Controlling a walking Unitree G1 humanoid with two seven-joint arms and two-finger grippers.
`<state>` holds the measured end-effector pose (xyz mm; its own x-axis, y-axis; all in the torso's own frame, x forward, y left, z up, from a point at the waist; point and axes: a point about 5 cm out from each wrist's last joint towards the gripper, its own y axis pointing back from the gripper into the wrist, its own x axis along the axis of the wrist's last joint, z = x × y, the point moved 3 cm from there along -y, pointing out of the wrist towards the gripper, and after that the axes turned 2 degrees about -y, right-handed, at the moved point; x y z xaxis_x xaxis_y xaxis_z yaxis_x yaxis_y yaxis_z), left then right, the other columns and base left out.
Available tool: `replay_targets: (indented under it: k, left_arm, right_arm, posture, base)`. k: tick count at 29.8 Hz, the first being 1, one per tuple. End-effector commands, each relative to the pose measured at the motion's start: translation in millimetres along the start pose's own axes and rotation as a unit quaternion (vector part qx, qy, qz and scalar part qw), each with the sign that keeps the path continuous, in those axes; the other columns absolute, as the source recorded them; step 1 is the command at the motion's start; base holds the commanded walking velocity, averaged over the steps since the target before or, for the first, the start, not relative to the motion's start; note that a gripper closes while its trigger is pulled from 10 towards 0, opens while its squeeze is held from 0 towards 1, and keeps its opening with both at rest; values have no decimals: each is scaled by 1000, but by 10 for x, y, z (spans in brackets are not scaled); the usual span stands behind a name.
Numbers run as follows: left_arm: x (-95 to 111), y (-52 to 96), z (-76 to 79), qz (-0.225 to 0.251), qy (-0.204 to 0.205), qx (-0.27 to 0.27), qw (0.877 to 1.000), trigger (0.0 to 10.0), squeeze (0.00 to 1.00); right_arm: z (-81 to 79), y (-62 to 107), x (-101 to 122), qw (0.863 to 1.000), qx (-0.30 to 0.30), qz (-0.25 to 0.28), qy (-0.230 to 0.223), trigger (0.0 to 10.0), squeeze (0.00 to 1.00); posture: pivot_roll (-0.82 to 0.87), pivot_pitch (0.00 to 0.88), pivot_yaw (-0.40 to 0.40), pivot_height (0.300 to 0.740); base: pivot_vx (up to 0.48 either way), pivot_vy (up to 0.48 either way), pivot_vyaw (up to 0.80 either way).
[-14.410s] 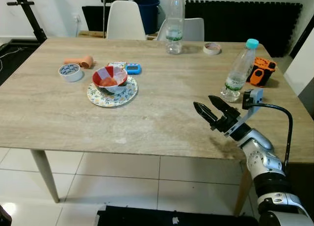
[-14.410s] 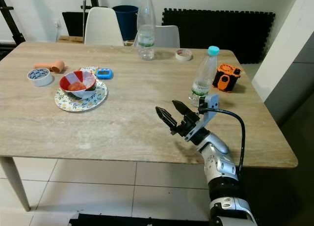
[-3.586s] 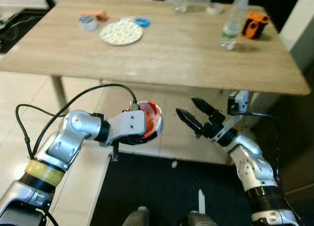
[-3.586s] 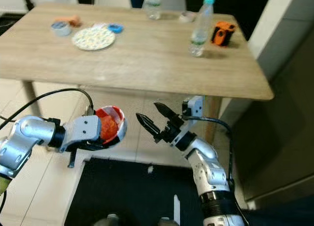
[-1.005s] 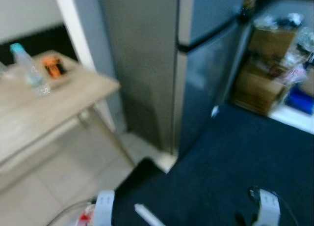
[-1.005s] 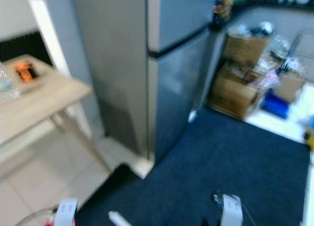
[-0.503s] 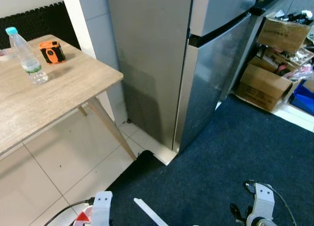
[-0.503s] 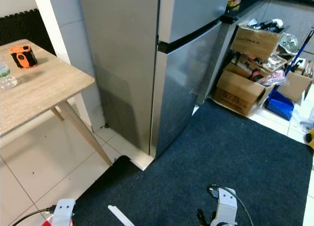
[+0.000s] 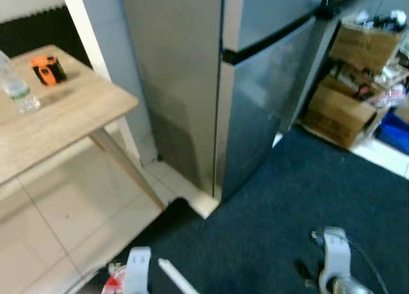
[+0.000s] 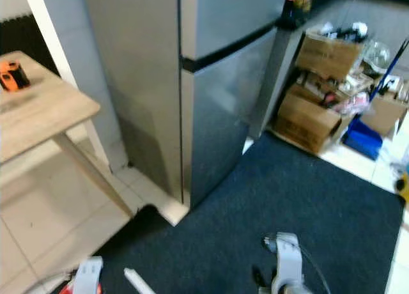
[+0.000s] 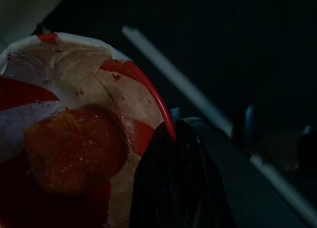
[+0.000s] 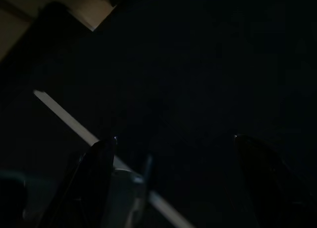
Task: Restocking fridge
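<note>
The steel fridge (image 9: 255, 77) stands ahead with both of its doors closed, a dark seam between the upper and lower door. In the left wrist view a red-and-white bowl (image 11: 74, 114) holds an orange-red piece of food (image 11: 69, 148). My left gripper (image 11: 168, 139) is shut on the bowl's rim, low at my left side; a red sliver of the bowl (image 9: 115, 285) peeks in at the bottom of the left eye view. My right gripper (image 12: 171, 143) hangs open over the dark rug, with nothing between its fingers (image 12: 101, 156).
A wooden table (image 9: 57, 124) with a water bottle (image 9: 13, 83) and an orange gadget (image 9: 48, 69) stands at the left on pale tiles. A dark blue rug (image 9: 287, 204) lies before the fridge. Cardboard boxes (image 9: 339, 108) and clutter fill the right.
The whole picture has slid left and blurred a little, so the camera has moved. The bowl stays in my left gripper and the right gripper stays open.
</note>
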<state>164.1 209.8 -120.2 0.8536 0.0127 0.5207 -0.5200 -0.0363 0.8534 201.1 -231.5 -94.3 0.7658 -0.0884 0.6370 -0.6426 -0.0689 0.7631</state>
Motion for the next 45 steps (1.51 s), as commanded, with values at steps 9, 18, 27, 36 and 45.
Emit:
replay_targets:
  k: [9, 18, 27, 36, 45]
  left_arm:
    - [-104, 18, -23, -19, -11, 1, 1000, 10000, 0]
    - [-86, 14, -12, -17, -16, -2, 1000, 10000, 0]
    - [-88, 14, -13, -18, -22, -4, 1000, 10000, 0]
    - [-86, 10, 18, -18, -23, -7, 1000, 10000, 0]
    - [-100, 11, 37, -16, -15, -7, 1000, 10000, 0]
  right_arm:
    - [-155, -45, 48, 999, 36, -1, 40, 10000, 0]
    - [-161, -63, 111, 995, 32, -2, 90, 10000, 0]
    - [-204, -103, 310, 994, 33, 25, 97, 10000, 0]
    - [-260, -130, 461, 991, 39, 44, 121, 10000, 0]
    - [-310, -141, 505, 988, 49, 50, 138, 10000, 0]
  posture:
    - [-30, 6, -20, 740]
    - [-30, 6, -20, 740]
    - [-32, 4, -16, 740]
    - [-32, 5, -17, 740]
    - [-32, 10, -21, 740]
  base:
    - [0, -469, 788]
    - [0, -467, 775]
    - [0, -467, 0]
    - [0, -432, 0]
    - [0, 0, 0]
